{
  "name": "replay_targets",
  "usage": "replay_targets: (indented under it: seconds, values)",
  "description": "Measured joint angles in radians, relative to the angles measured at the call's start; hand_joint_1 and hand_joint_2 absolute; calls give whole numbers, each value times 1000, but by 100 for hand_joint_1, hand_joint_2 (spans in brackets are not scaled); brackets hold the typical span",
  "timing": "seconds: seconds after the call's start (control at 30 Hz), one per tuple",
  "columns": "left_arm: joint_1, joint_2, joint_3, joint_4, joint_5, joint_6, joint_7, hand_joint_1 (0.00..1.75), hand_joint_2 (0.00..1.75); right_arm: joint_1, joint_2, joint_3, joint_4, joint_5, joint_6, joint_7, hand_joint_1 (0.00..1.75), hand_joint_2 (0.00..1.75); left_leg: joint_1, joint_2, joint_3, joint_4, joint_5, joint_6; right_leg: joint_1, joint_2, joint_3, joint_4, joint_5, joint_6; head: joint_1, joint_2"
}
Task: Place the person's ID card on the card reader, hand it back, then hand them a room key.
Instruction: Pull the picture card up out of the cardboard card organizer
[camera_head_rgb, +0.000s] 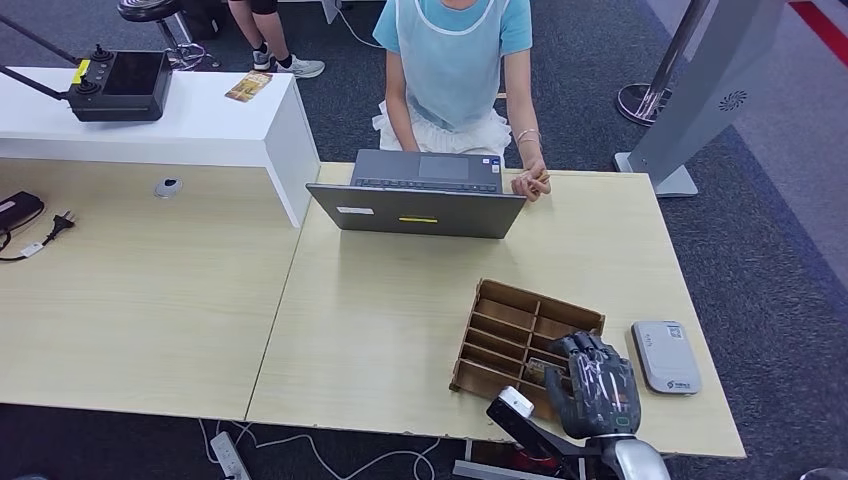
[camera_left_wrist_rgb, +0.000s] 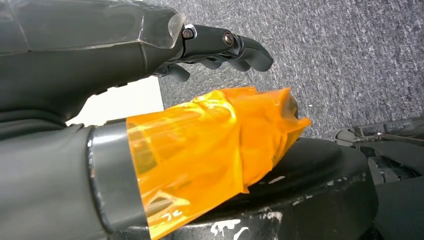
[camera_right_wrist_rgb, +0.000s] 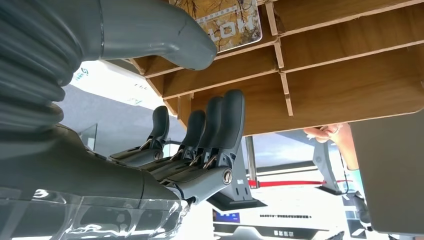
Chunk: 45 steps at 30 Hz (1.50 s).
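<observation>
My right hand (camera_head_rgb: 592, 385) hovers over the near end of the wooden slotted organizer (camera_head_rgb: 500, 300) at the table's front right, fingers apart and holding nothing. In the right wrist view its thumb (camera_right_wrist_rgb: 165, 35) lies beside a patterned key card (camera_right_wrist_rgb: 227, 22) in one slot of the organizer (camera_right_wrist_rgb: 350, 85), while the dark fingers (camera_right_wrist_rgb: 220, 130) stretch under it. The grey-white card reader (camera_head_rgb: 667, 356) lies flat just right of the organizer. A person sits behind the laptop (camera_head_rgb: 420, 205), one hand (camera_head_rgb: 532, 183) on the table edge pinching something small. My left hand (camera_left_wrist_rgb: 150, 60) hangs over grey carpet, empty.
A white raised counter (camera_head_rgb: 200, 125) with a black controller (camera_head_rgb: 120, 85) stands at the back left. A plug and cable (camera_head_rgb: 50, 228) lie on the left table. A grey floor stand (camera_head_rgb: 700, 100) rises beyond the right corner. Bare tabletop lies between laptop and organizer.
</observation>
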Motion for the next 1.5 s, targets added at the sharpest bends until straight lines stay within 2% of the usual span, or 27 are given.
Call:
replay_targets:
  seconds: [0.97, 1.3, 1.5]
  values:
    - [0, 1, 0, 0, -15, 3, -2, 0, 0, -15, 0, -5, 69, -23, 5, -7, 103, 175, 0, 0, 0, 0, 0, 0, 0, 0, 0, 0, 0, 0, 0, 0]
    - [0, 1, 0, 0, -18, 3, -2, 0, 0, -15, 0, -13, 74, -19, 8, -3, 125, 175, 0, 0, 0, 0, 0, 0, 0, 0, 0, 0, 0, 0, 0, 0]
    - [0, 1, 0, 0, -18, 3, -2, 0, 0, -15, 0, -16, 74, 6, 24, 11, 129, 175, 0, 0, 1, 0, 0, 0, 0, 0, 1, 0, 0, 0, 0, 0]
